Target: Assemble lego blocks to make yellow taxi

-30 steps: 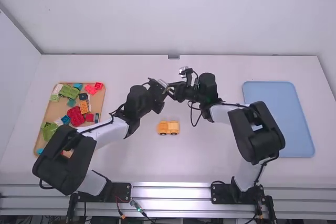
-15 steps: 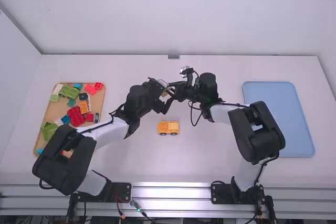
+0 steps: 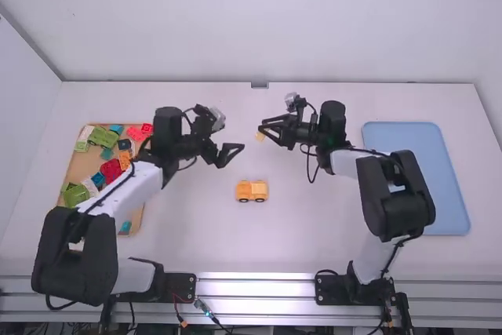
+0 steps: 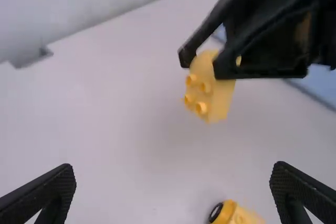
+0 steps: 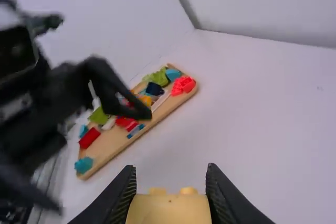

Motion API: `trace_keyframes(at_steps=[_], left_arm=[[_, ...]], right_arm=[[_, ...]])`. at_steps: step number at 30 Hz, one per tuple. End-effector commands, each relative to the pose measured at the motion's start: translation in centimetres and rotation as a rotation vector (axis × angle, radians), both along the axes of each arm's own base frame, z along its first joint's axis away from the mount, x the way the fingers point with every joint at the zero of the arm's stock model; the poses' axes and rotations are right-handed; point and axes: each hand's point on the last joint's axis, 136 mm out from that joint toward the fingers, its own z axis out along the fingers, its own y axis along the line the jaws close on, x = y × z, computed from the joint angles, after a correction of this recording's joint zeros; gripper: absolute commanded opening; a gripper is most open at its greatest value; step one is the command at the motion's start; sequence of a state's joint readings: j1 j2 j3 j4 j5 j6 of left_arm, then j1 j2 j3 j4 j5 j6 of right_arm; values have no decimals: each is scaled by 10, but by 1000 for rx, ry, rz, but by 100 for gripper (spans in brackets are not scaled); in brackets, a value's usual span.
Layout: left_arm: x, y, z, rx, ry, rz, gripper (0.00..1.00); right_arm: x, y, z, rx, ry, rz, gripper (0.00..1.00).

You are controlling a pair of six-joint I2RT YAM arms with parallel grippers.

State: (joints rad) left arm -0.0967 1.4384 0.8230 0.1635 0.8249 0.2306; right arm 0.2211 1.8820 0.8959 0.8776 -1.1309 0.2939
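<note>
My right gripper (image 3: 265,131) is above the table, right of the middle, shut on a yellow block (image 3: 260,136). In the right wrist view the yellow block (image 5: 169,211) sits between the fingertips of the right gripper (image 5: 170,192). Its studs face my left arm in the left wrist view, where the same yellow block (image 4: 210,85) hangs in the air. My left gripper (image 3: 233,154) stands apart from it on the left, open and holding nothing; so does the left gripper (image 4: 173,182) in its own wrist view. A yellow car base (image 3: 252,191) with dark wheels rests on the table between the arms.
A wooden tray (image 3: 135,225) of colourful blocks lies at the left, partly under the left arm. At the right, partly behind the right arm, is a blue tray (image 3: 447,186). Both grippers are beyond the car base.
The left gripper has let go of the yellow block and drawn back to the left. The right arm has shifted slightly right with the block. The car base has stayed put.
</note>
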Motion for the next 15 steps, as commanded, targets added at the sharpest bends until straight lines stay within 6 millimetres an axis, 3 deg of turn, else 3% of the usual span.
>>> trace_keyframes(at_steps=[1,6,15], left_arm=[[-27,-16,36,-116,-76,-258,99],[-38,-29,36,-158,-100,-421,99],[-32,-34,12,-170,-55,-447,99]], right_arm=[[-22,9,17,33,-114,185,24],[-36,18,33,59,-163,299,23],[-50,26,47,81,-198,403,22]])
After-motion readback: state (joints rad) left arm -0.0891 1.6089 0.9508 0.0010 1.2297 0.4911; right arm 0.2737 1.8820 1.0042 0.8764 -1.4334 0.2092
